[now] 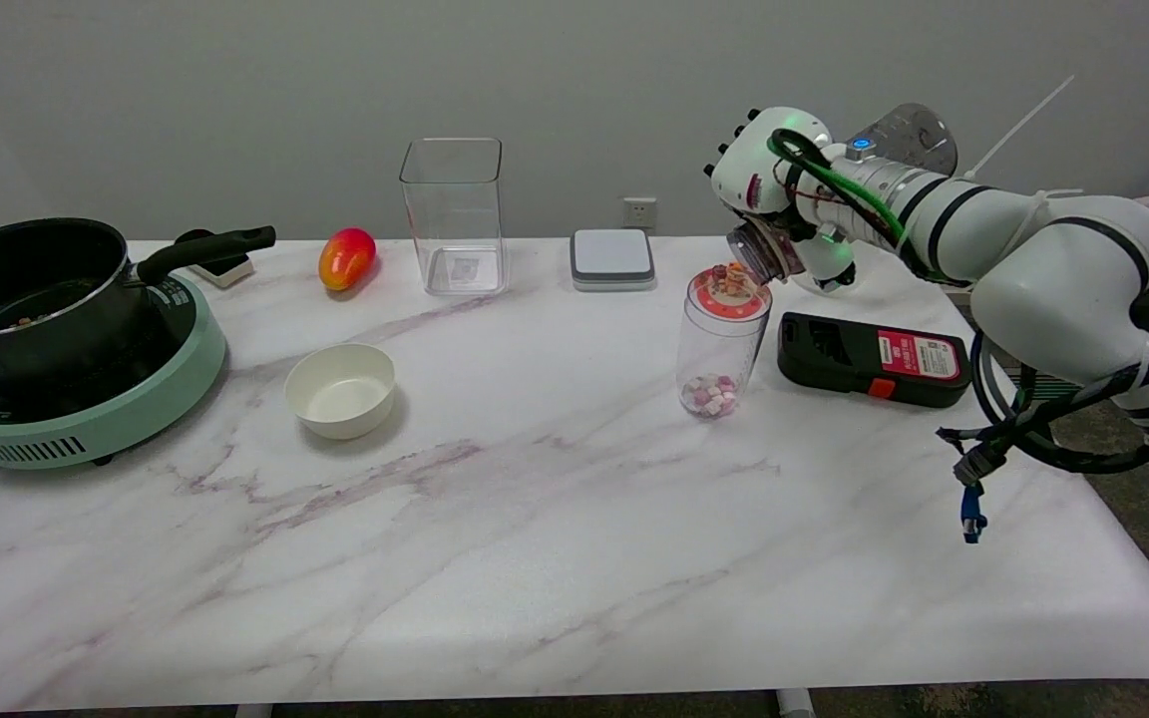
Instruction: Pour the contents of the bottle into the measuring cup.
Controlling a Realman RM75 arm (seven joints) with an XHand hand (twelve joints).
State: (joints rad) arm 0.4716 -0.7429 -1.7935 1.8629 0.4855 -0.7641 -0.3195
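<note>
A clear measuring cup with a red rim stands upright at the table's middle right, small pink and white pieces lying at its bottom. My right hand grips a clear bottle, tipped so its mouth points down-left just over the cup's rim. A few small pieces show at the bottle's mouth above the cup opening. The bottle's body is mostly hidden by the hand.
A black device with a red label lies just right of the cup. Behind are a white scale, a tall clear container and a mango. A white bowl and a pot on a green cooker sit left.
</note>
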